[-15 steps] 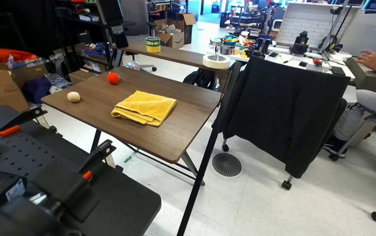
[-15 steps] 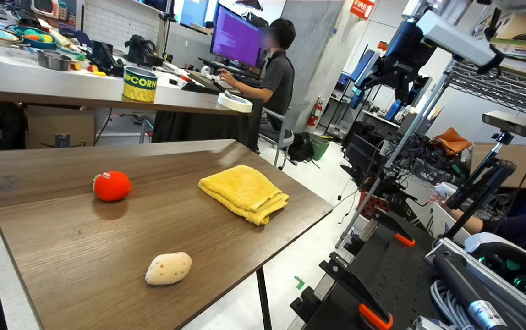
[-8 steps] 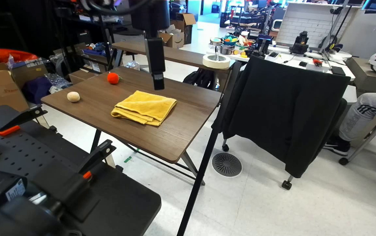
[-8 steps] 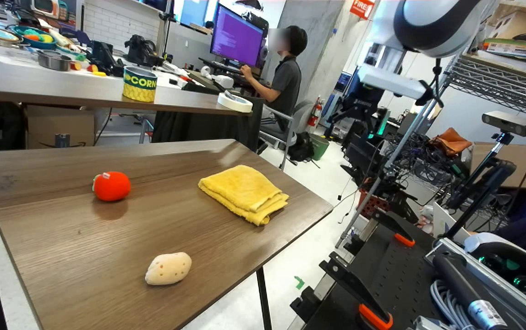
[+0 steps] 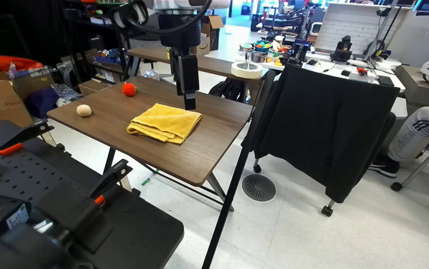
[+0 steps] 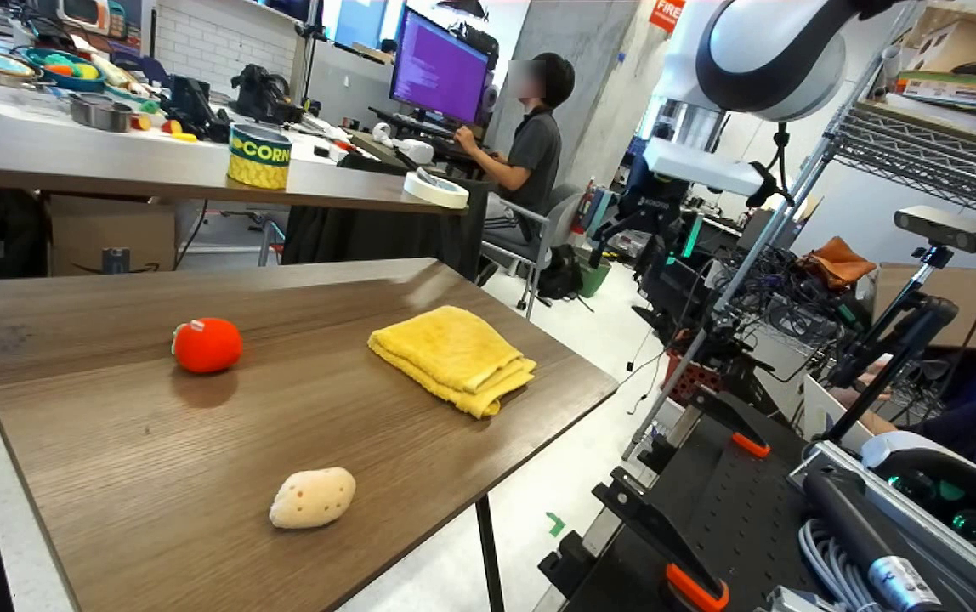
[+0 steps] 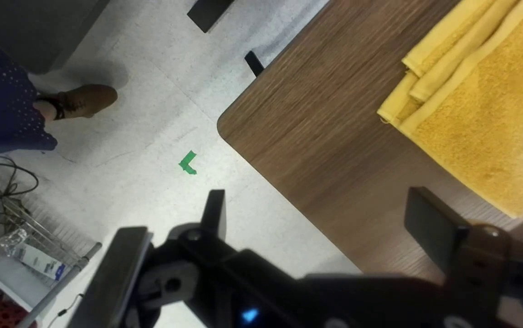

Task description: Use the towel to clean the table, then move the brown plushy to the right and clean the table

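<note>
The yellow towel [image 5: 166, 121] lies folded and flat on the brown wood table [image 5: 214, 144]. It also shows in an exterior view [image 6: 450, 353] and at the right of the wrist view [image 7: 494, 118]. The brown plushy [image 6: 312, 498], pale tan and roundish, rests on the table near an edge; it also shows in an exterior view [image 5: 84, 110] and is out of the wrist view. My gripper [image 7: 317, 196] is open with nothing between its fingers. It hangs in the air above the table's edge area, apart from the towel, fingers pointing down [image 6: 634, 255].
A red-orange ball [image 6: 208, 345] sits on the table. A narrow wood surface behind holds a corn can [image 6: 258, 156] and a tape roll [image 6: 435, 189]. A black-draped chair [image 5: 323, 123] and black clamps [image 5: 111, 177] on a black board stand nearby.
My gripper has come down and across toward the table's towel side, leftward and lower in an exterior view. The towel, plushy and ball have not moved. The seated person has shifted.
</note>
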